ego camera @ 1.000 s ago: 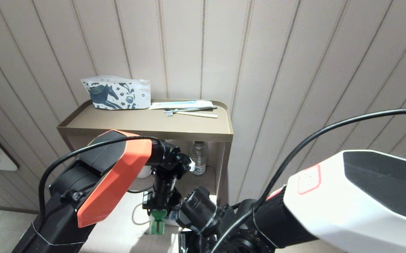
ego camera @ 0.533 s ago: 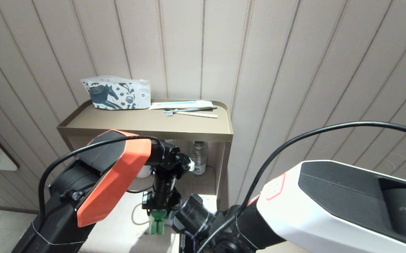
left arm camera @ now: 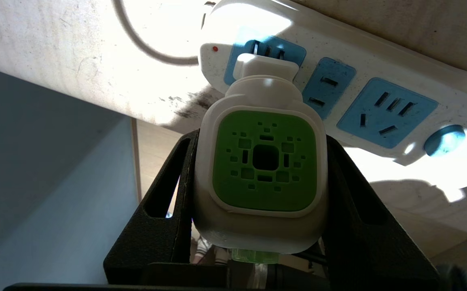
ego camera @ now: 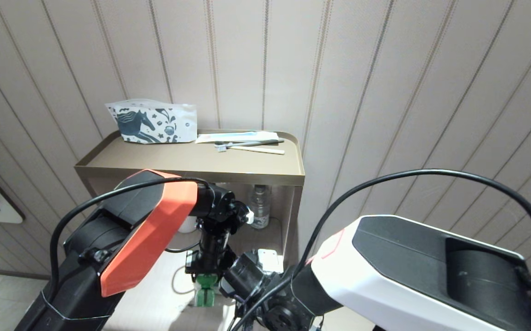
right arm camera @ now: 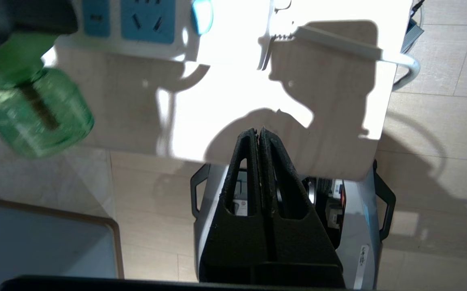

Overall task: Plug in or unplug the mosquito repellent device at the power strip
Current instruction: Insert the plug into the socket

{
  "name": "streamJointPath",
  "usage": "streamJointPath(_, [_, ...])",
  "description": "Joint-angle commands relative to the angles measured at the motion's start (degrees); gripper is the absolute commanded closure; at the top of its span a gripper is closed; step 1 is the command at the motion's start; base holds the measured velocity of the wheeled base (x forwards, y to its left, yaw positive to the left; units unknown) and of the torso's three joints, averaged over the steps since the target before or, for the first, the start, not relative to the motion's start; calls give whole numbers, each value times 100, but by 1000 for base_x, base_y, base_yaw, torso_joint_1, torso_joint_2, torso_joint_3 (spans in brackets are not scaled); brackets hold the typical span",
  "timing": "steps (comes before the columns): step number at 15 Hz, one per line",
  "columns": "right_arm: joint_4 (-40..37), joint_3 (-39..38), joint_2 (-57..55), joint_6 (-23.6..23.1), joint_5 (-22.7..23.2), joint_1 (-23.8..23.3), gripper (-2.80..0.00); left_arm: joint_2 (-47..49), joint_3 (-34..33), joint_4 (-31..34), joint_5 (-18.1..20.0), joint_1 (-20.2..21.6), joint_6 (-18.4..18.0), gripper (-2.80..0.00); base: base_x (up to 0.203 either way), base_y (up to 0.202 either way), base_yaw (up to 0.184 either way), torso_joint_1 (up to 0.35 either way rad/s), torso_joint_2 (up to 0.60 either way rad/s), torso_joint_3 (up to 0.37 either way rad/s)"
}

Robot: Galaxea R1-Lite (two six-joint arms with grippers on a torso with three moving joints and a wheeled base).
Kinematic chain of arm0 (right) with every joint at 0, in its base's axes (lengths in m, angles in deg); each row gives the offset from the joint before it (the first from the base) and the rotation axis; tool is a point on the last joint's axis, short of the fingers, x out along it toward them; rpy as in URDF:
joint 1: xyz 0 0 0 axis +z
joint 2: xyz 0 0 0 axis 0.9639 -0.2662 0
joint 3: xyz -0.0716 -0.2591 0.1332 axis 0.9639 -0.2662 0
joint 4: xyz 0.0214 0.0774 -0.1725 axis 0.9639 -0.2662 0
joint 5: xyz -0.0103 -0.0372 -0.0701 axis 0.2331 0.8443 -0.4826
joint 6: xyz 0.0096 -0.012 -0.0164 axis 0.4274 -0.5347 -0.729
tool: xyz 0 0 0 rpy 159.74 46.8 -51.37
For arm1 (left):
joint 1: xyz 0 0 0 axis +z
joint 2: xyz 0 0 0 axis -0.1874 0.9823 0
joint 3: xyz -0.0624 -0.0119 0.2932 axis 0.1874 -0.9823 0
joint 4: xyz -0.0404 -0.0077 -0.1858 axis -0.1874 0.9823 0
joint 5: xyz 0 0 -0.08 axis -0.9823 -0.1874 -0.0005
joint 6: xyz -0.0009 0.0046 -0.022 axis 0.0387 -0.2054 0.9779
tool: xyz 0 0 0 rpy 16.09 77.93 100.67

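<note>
One axis decides the next move: the mosquito repellent device (left arm camera: 263,173) sits pinched between the two black fingers of the left tool (left arm camera: 263,190), and its plug end meets the first blue socket face of the power strip (left arm camera: 338,87), the face at the end with the small red light. From the left wrist view the device's long axis runs straight out from that socket face, with the green bottle trailing away from the strip; the plug's white base looks close to the face and two metal prongs show between them, so I read it as not fully plugged in. If the job here is unplugging, the pull has to go straight back along that axis, no twisting, or the strip may lift or slide on the worktop (right arm camera: 233,101). If plugging, only a short push along the same line is left. The left tool is clearly the nearer one and already has the grip. The right tool (right arm camera: 260,135) has its fingers pressed together, holds nothing, and hangs off the worktop's near edge, well apart from the strip's button end. The strip's two other faces sit free, between device and button.
</note>
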Motion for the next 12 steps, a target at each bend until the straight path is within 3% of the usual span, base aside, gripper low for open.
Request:
streamJointPath(1, [-1,155,-203,19,-48,-52,0,5,1,29,-11,16,29,0,0,0,0,0,0,0])
streamJointPath(5, [-246,705,-319,35,-97,-196,0,-10,1,34,-28,20,21,0,0,0,0,0,0,0])
streamJointPath(8, [-403,1239,-481,16,-425,-323,0,-30,1,56,-28,16,21,0,0,0,0,0,0,0])
streamJointPath(12, [-511,1333,-666,9,-523,-397,0,-39,1,90,-28,24,21,0,0,0,0,0,0,0])
